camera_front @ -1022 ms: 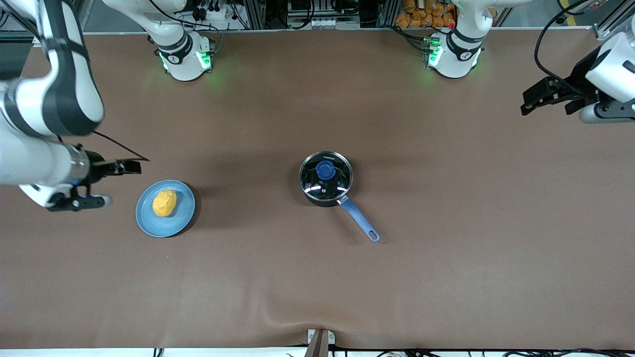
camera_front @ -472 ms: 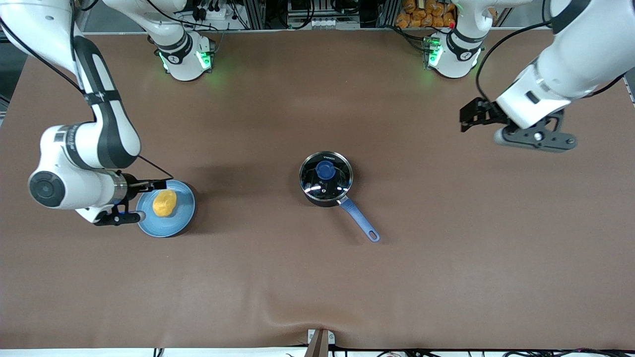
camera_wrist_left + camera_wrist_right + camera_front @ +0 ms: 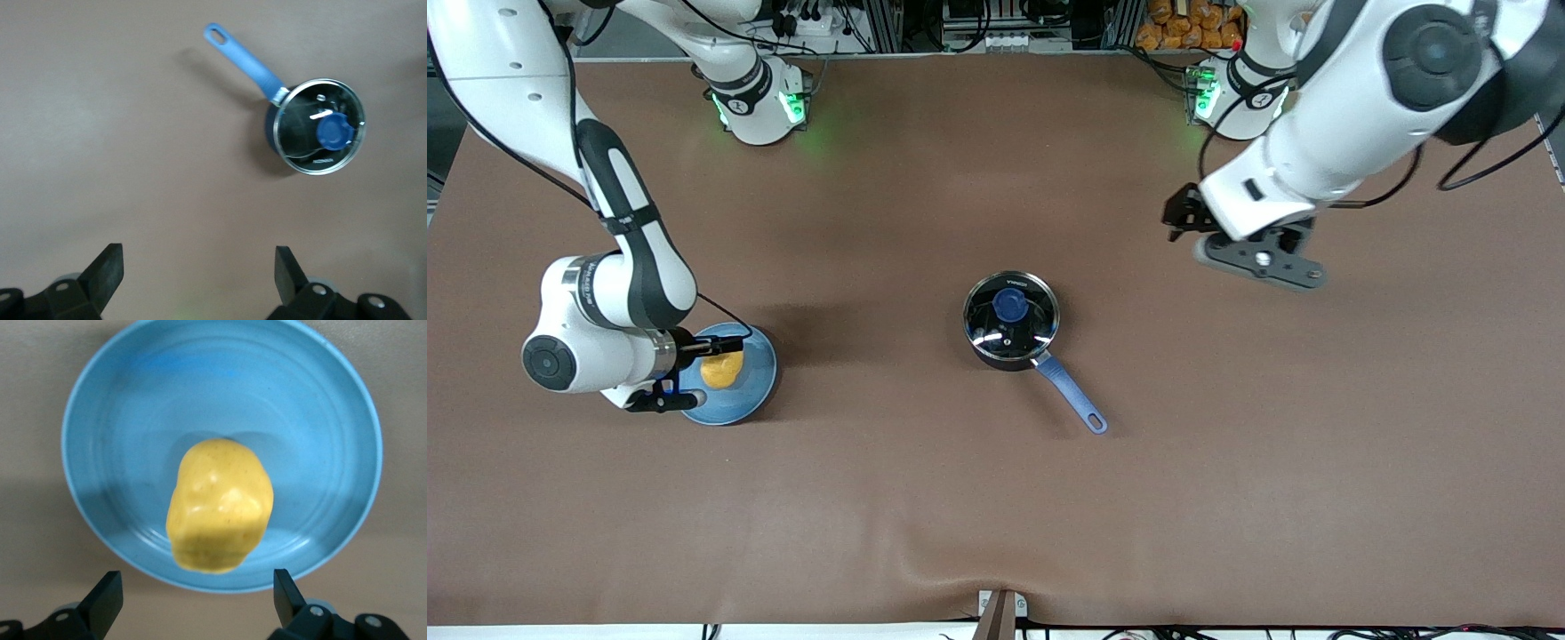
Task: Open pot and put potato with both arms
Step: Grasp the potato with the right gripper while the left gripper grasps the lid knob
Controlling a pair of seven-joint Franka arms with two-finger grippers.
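Observation:
The black pot (image 3: 1011,322) stands mid-table with its glass lid on; the lid has a blue knob (image 3: 1010,305). The pot's blue handle (image 3: 1072,394) points toward the front camera. The yellow-orange potato (image 3: 722,369) lies on a light-blue plate (image 3: 756,378) toward the right arm's end. My right gripper (image 3: 710,348) is open and empty, up over the plate's edge beside the potato (image 3: 220,513); in its own view (image 3: 198,590) the jaws stand wide. My left gripper (image 3: 1181,213) is open and empty (image 3: 199,267), over bare table toward the left arm's end from the pot (image 3: 320,133).
The brown table cover (image 3: 996,498) lies flat with a small wrinkle at its front edge. A small bracket (image 3: 1000,613) sits at the middle of that edge. Both arm bases (image 3: 760,102) stand along the table's back edge.
My right gripper has swung in from the table's end to over the plate. My left gripper has moved in from the other end toward the pot. Pot, lid and potato have not moved.

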